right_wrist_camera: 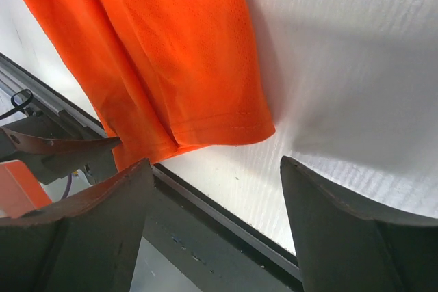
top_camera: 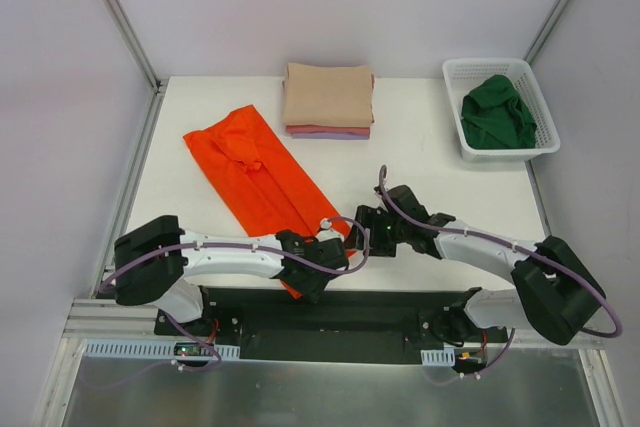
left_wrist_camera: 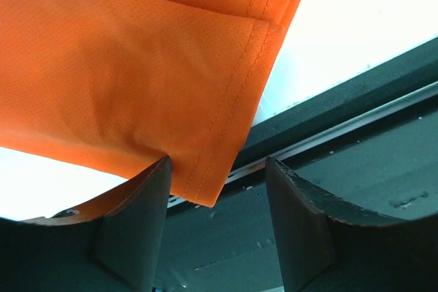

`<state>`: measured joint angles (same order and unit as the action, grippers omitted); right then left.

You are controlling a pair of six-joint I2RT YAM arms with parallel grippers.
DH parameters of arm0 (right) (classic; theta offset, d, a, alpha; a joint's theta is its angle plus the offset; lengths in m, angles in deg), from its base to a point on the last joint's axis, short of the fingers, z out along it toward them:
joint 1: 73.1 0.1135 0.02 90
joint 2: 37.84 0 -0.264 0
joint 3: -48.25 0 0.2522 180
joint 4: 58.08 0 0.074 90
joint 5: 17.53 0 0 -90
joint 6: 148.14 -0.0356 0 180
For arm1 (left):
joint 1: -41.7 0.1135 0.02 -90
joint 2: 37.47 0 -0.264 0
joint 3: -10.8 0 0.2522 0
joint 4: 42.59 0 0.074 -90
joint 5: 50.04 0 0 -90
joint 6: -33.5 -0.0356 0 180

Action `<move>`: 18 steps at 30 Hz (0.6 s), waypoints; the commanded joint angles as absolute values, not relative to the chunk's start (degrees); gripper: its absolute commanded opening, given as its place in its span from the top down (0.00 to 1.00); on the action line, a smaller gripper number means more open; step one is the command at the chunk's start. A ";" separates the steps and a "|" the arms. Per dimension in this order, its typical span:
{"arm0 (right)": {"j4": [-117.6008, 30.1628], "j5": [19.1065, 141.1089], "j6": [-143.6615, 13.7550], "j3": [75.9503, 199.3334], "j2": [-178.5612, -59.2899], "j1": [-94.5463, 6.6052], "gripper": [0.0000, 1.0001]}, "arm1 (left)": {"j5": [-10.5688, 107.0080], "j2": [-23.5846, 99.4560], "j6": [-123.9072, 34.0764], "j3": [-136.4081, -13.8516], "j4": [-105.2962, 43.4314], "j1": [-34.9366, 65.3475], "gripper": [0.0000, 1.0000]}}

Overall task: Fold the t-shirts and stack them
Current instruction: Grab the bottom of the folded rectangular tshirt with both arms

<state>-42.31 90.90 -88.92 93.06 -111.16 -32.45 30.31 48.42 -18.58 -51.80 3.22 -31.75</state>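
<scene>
Lower centre, at hem of orange shirt [top_camera: 250, 172]: left gripper [left_wrist_camera: 217, 220], fingers apart astride a corner; right gripper [right_wrist_camera: 215, 230], fingers apart, empty. Upper right: green shirt [top_camera: 497, 112] in basket [top_camera: 510, 154].

white, seemingly plastic mesh basket [top_camera: 486, 65] on table's [top_camera: 440, 172] far right

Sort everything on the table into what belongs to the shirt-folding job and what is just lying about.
Belongs to the job:
orange t-shirt, partly folded into a long strip
dark green t-shirt, crumpled in the white mesh basket
beige t-shirt, on top of the folded pile

Just lying about:
white mesh basket, only a container
</scene>
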 commanded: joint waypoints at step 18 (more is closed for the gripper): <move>-51.26 88.82 -91.19 93.21 -120.55 -31.96 0.66 | 20.36 55.61 -18.96 -56.13 6.06 -31.86 1.00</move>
<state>-50.12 92.39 -91.37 93.06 -119.88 -32.21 25.50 55.00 -18.56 -55.41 5.59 -32.23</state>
